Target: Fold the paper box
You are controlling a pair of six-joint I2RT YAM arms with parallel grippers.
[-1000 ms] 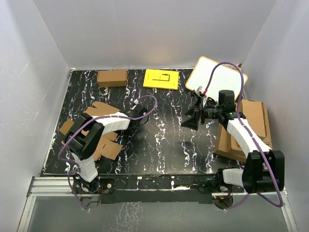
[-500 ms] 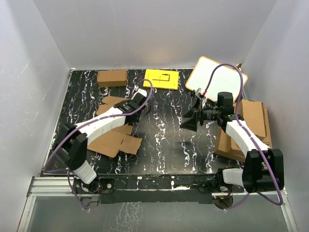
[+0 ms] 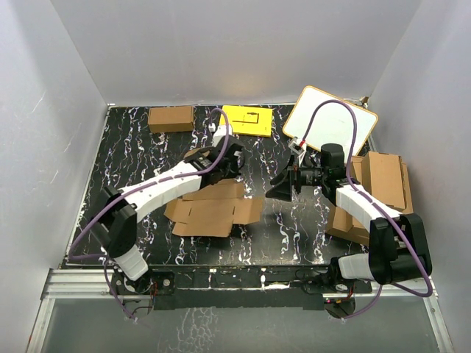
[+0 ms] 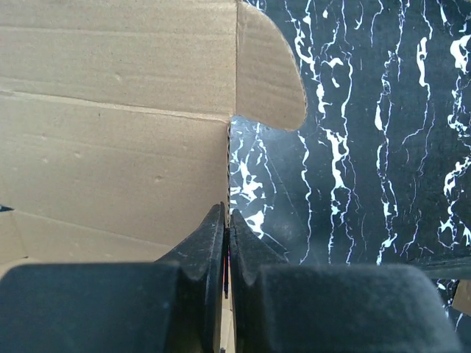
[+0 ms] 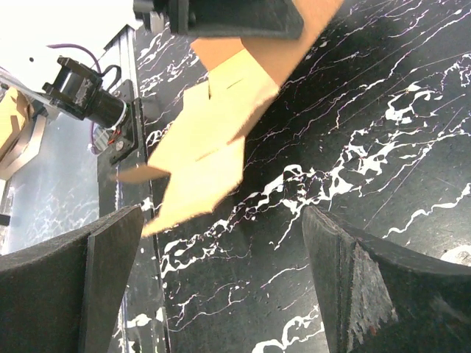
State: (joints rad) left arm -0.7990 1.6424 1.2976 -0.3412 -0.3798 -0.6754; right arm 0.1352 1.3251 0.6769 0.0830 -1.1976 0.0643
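The paper box [image 3: 213, 213] is an unfolded brown cardboard blank with several flaps, held up at a tilt over the middle of the black marbled mat. My left gripper [image 3: 228, 159] is shut on its far edge. In the left wrist view the closed fingers [image 4: 227, 220] pinch the thin cardboard edge, and the box [image 4: 110, 125] fills the left half. My right gripper [image 3: 280, 186] is open and empty, just right of the box and pointing at it. The right wrist view shows the box [image 5: 213, 140] ahead, beyond the wide-open gripper [image 5: 221, 272].
A smaller closed brown carton [image 3: 171, 118] and a yellow sheet [image 3: 246, 120] lie at the mat's back edge. A whiteboard [image 3: 330, 121] leans at the back right. A pile of larger cardboard sheets [image 3: 383, 180] sits under the right arm.
My left arm swung right and carried the paper box from the mat's left side to the middle. My right gripper shifted slightly left toward it.
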